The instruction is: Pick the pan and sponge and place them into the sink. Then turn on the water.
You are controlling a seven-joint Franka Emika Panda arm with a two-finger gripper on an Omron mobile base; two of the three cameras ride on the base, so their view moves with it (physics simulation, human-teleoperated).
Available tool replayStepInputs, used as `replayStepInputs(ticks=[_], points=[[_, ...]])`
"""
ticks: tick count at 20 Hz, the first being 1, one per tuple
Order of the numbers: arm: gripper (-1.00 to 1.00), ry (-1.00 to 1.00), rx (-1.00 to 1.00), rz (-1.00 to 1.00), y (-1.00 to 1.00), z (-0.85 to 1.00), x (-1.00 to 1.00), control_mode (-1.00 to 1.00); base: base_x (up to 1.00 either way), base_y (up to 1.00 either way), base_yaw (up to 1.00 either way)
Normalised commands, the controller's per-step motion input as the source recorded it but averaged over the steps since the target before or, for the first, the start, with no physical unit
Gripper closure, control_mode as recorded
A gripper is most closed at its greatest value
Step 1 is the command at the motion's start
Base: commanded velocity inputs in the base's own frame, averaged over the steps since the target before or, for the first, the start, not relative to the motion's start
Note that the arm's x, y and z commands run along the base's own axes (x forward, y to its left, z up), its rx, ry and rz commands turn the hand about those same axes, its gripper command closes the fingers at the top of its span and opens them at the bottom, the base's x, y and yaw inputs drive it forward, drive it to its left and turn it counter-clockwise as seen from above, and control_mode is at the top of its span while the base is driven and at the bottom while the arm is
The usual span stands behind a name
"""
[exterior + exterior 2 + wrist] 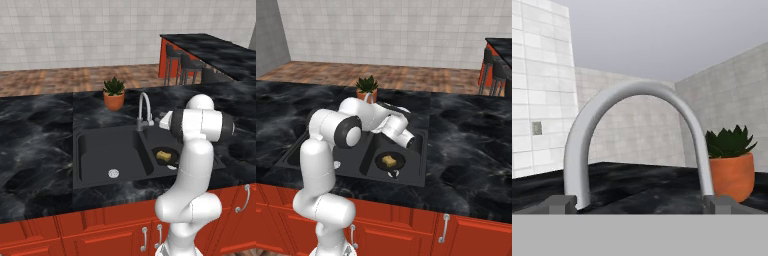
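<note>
Black marbled counter (35, 145) over red cabinet fronts (100, 235), tiled back wall, wood floor beyond. Left base view: matte black double-basin sink (95, 152) set into the counter; left basin holds only its round silver drain (114, 173); right basin holds the pan (161, 151), round and black, with the sponge (163, 156) lying yellow inside it, both just left of the white arm (192, 165). Curved silver faucet (145, 110) stands at the sink's rear edge above the divider, no stream showing from it. Orange plant pot (114, 100) with green leaves sits on the counter behind the sink, just left of the faucet. Second dark counter with stools (182, 65) at far right. Right base view: same sink (421, 170) seen from the other side; pan (398, 161) rests flat in the nearer-right basin, sponge (388, 160) centred within it, a small silver drain just beside the pan's front rim. Arm folds forward over the sink toward the plant pot (367, 94); the hand itself is hidden by the forearm. Hand view: faucet (637, 90) arches close in front, framed between the two dark fingertips (559, 204); gripper (640, 205) stands wide apart with nothing between the jaws, one tip at each foot of the arch. Plant pot (732, 175) sits at right on the dark counter (637, 175), behind the faucet's base leg.
</note>
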Motion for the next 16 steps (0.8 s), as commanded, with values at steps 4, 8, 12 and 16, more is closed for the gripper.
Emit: replayStepInputs(ticks=[4, 8, 12, 16], points=[[-1.00, 0.03, 0.00, -0.10, -0.05, -0.10, 0.15, -1.00, 0.00, 0.00, 0.00], [-1.00, 0.03, 0.00, -0.09, -0.13, -0.12, 0.15, -1.00, 0.00, 0.00, 0.00], [-1.00, 0.03, 0.00, -0.08, -0.09, -0.14, 0.21, -1.00, 0.00, 0.00, 0.00], [-1.00, 0.01, 0.00, -0.06, 0.00, -0.10, 0.27, -1.00, 0.00, 0.00, 0.00]])
